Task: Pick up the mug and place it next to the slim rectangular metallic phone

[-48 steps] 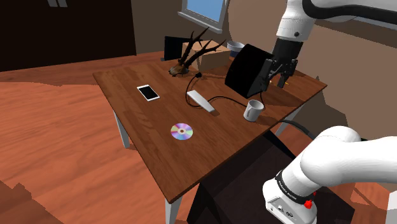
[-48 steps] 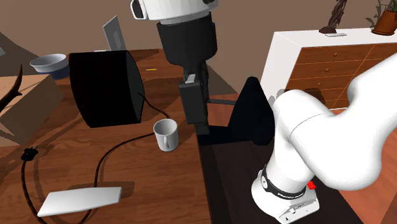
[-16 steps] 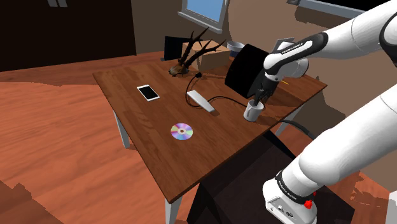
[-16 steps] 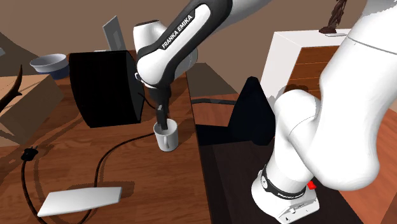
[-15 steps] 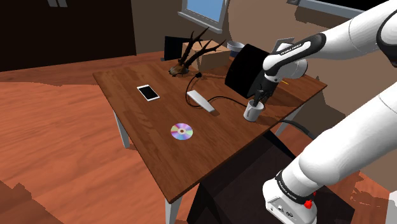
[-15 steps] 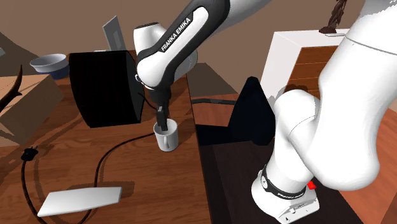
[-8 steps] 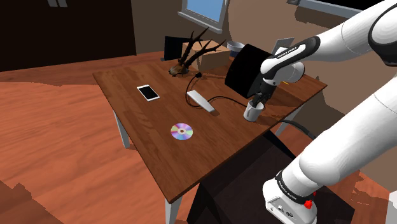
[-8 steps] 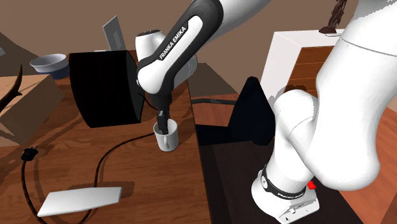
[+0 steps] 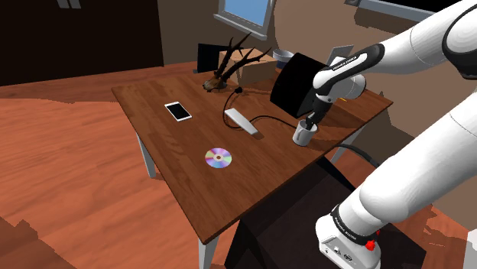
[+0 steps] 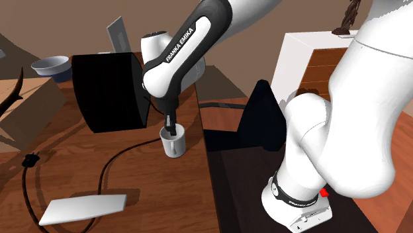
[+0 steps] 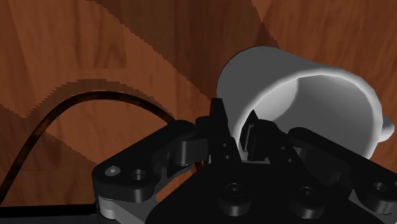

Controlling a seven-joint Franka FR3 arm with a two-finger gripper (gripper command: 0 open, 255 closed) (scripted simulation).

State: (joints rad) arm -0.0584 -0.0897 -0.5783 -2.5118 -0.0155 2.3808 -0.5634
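The claw (image 9: 309, 122), poised high above the white mug (image 9: 303, 137) 3.2 seconds ago, has dropped to its rim, 1 finger inside and 1 outside pinching the wall, as the arm (image 9: 397, 46) bends low over the tabletop (image 9: 176, 145).

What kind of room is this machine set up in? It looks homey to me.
Most likely a room in a house, perhaps a study or living room: a wooden table carrying a mug, a phone and decorative antlers, a wood floor, and a chest of drawers.
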